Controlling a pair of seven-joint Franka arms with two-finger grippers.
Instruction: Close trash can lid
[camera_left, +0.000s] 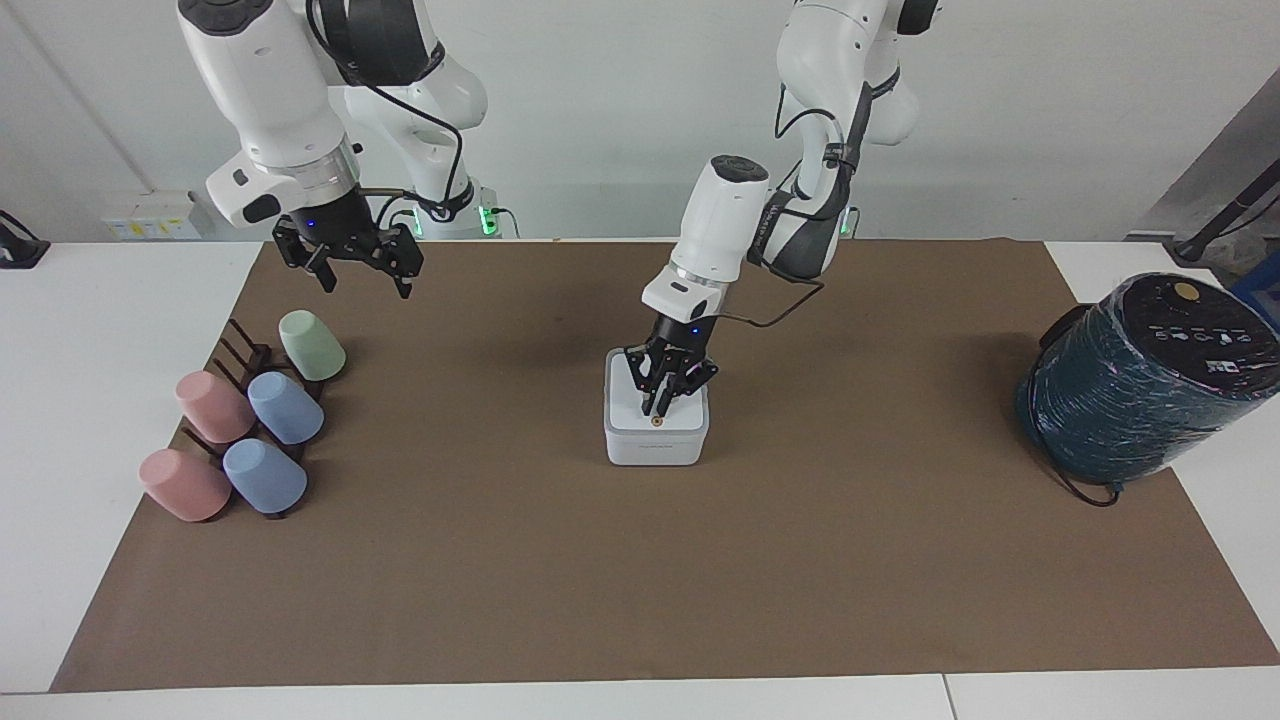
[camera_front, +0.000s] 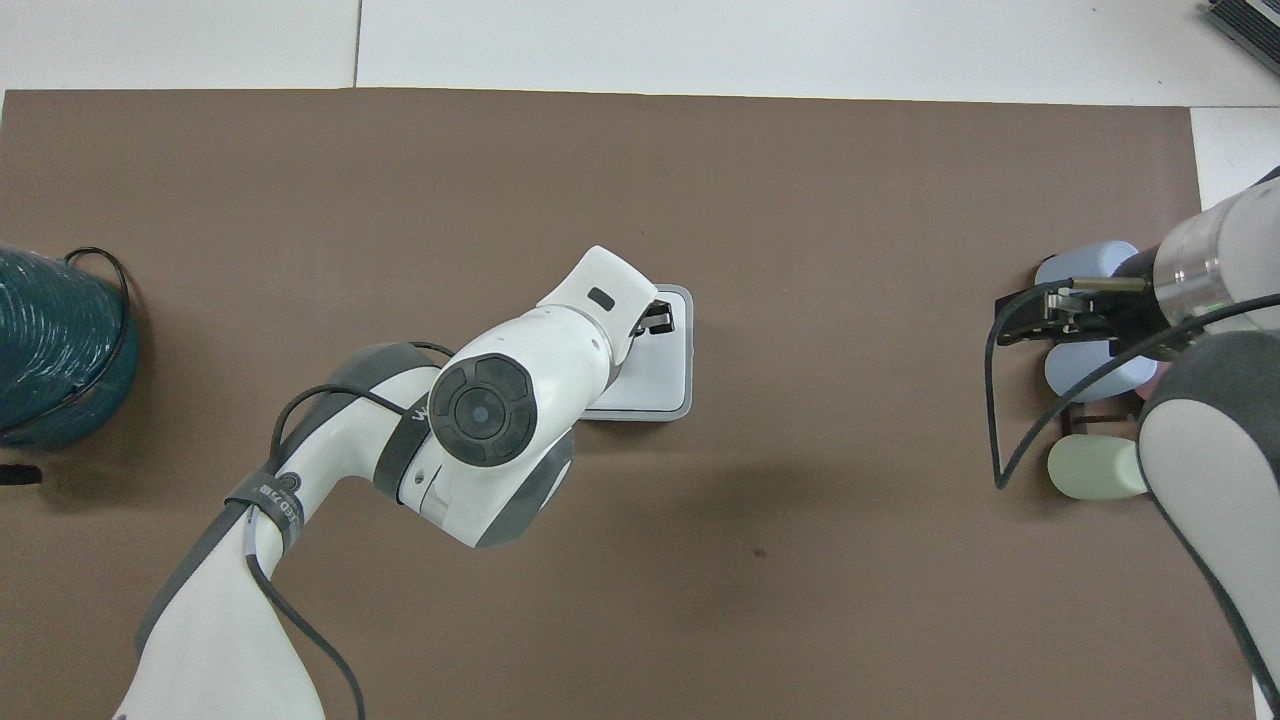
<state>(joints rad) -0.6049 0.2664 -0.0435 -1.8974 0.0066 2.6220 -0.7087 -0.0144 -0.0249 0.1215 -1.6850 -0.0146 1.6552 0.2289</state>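
Observation:
The small white trash can (camera_left: 655, 447) stands mid-mat; it also shows in the overhead view (camera_front: 682, 375). Its white lid (camera_left: 628, 408) lies flat on the can, with the orange dot (camera_left: 655, 422) facing up. The contents are hidden. My left gripper (camera_left: 657, 406) points down with its fingers together, their tips on the lid just on the robots' side of the dot. In the overhead view the left arm covers most of the lid (camera_front: 660, 375), and the left gripper (camera_front: 657, 318) shows over its edge. My right gripper (camera_left: 366, 280) is open and empty and waits in the air over the mat beside the cup rack.
A dark rack (camera_left: 245, 365) with several pastel cups, such as a green one (camera_left: 312, 345) and a blue one (camera_left: 285, 407), lies at the right arm's end. A big teal wrapped cylinder (camera_left: 1140, 385) stands at the left arm's end on the mat's edge.

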